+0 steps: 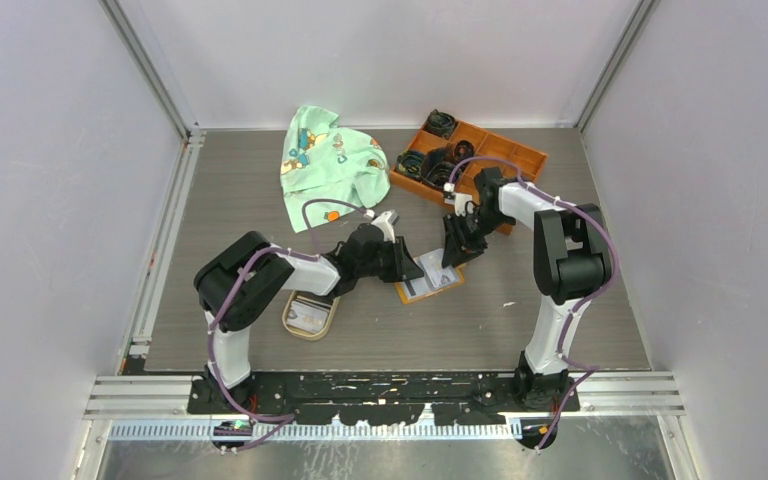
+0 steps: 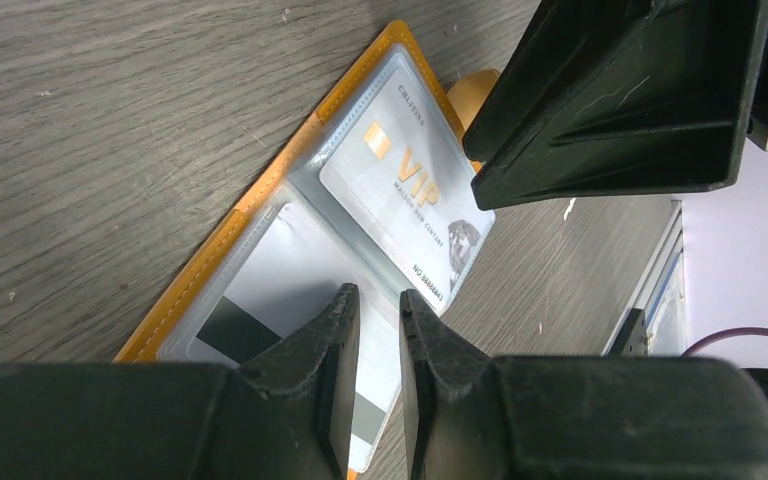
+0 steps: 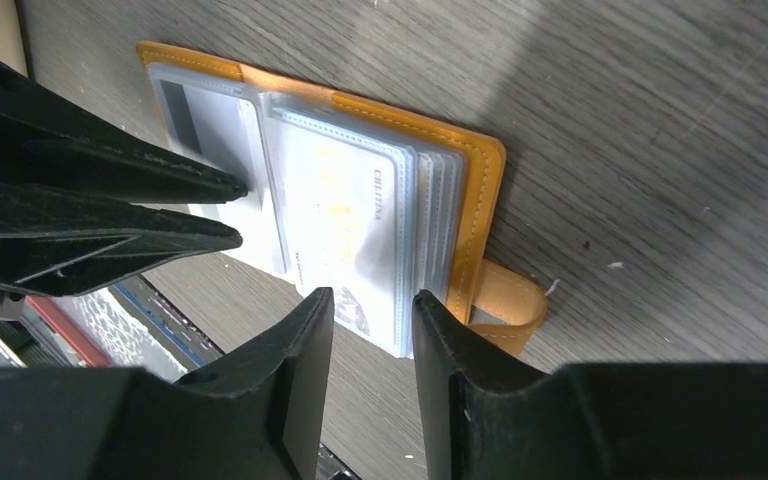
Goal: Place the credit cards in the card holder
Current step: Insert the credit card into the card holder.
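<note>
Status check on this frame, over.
Left end effector jaws nearly closed at a striped card almost fully in the card holder; grip unclear. Right end effector jaws apart at its tab edge. Nothing seen in the way.

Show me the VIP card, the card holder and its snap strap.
VIP card [image 2: 405, 195]: left wrist view, card's printed face.
card holder [image 3: 482, 200]: right wrist view, orange border.
snap strap [image 3: 512, 305]: right wrist view, strap's loop.
</note>
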You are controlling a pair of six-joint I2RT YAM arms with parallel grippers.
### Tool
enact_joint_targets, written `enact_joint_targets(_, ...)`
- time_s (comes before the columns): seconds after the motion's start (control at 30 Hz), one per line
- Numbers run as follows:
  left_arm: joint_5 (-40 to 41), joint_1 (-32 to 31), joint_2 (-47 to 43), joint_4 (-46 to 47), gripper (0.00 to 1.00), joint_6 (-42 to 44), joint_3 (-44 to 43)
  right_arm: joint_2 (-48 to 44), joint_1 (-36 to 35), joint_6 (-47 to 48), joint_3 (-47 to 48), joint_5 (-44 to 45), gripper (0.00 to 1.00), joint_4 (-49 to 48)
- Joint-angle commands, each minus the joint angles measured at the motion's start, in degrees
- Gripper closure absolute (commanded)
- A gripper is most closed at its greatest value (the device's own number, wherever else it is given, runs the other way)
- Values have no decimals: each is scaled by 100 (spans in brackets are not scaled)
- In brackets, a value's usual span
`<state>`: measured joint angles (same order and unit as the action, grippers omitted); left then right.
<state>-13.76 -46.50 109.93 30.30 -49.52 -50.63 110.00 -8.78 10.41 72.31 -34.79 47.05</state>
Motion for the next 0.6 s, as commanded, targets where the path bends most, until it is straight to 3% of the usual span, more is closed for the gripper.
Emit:
enact_joint_targets(0.0, -74, -17, 67, -20, 77, 21, -191, -12, 16, 107, 66, -276, 60, 96)
enact_joint_targets(0.4, -143, -22, 189, -50, 77, -5, -264, 245, 17, 101, 150, -327, 61, 236)
enact_joint_targets(0.57, -150, -22, 212, -51, 77, -21, -259, 106, 25, 151, 182, -874, 63, 270)
